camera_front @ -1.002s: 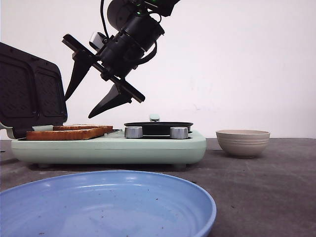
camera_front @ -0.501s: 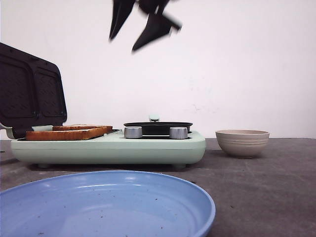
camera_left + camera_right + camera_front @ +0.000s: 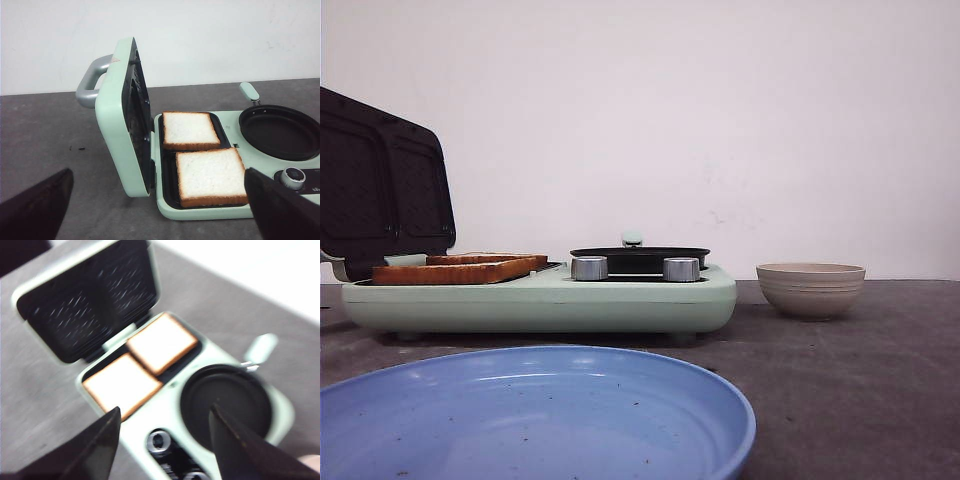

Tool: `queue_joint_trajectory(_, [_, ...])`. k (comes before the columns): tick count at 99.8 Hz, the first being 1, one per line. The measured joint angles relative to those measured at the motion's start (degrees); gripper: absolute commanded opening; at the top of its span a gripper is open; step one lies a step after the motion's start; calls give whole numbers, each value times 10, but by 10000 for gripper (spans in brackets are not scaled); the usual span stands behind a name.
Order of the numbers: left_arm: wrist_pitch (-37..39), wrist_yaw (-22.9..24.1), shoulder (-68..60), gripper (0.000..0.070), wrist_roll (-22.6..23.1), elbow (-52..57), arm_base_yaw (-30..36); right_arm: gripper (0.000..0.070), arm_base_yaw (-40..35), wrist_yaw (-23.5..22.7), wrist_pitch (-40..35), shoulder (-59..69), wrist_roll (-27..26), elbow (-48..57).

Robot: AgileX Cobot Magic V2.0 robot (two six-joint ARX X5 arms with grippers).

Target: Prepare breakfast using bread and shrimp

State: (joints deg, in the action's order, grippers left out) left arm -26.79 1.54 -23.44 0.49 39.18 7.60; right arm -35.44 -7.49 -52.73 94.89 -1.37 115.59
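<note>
My left gripper point(image 3: 160, 210) hangs with its jaws spread wide and nothing between them; only the two dark fingertips point(image 3: 35, 210) show at the corners of its wrist view, apart from everything below. My right gripper point(image 3: 162, 437) is likewise parted and empty, its black fingers point(image 3: 95, 452) held in the air over the appliance, that view blurred. Neither gripper appears in the front view.

Under both cameras sits the mint-green breakfast maker point(image 3: 200, 212). Its lid point(image 3: 120, 120) stands raised, near upright, dark grill plate facing the bread, a silver handle point(image 3: 92, 80) on its outer face. I see the bread point(image 3: 210, 175) as two square white slices with golden-brown crusts lying flat, side by side, in the dark grill tray just beside the lid hinge; in the front view the slices point(image 3: 455, 268) show edge-on at the left end of the appliance. Next to the tray is a round black frying pan point(image 3: 280, 131) with a mint handle point(image 3: 249, 91), its surface bare as far as I can see. Silver knobs point(image 3: 590, 267) sit on the front edge below the pan.

On the dark grey table point(image 3: 860, 380), a beige bowl point(image 3: 811, 289) stands well apart to the right of the appliance, and a blue plate point(image 3: 535, 420) lies nearest the front camera. I cannot find the shrimp in any view.
</note>
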Motion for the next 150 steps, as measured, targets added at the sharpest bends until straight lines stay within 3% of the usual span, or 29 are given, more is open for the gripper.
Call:
queue_joint_trajectory(24, [0,-1,0,678,-11,0,0,338,4,2,35,-79,1,-81])
queue_joint_trajectory(57, [0,-2,0,678,-20,0,0,337,4,36,231,-312,0,-449])
queue_joint_trajectory(93, [0,-2,0,677,-28,0,0,337,4,105,292,-540,-73,-742])
queue_joint_trajectory(116, [0,-2,0,664,-40,0,0,337,4,105,292,-587,-109,-807])
queue_joint_trajectory(124, [0,-2,0,582,-60,0,0,337,4,105,279,-585,-114,-812])
queue_joint_trajectory(150, [1,-3,-8,581,-141,2,0,337,4,105,277,-581,-124,-812])
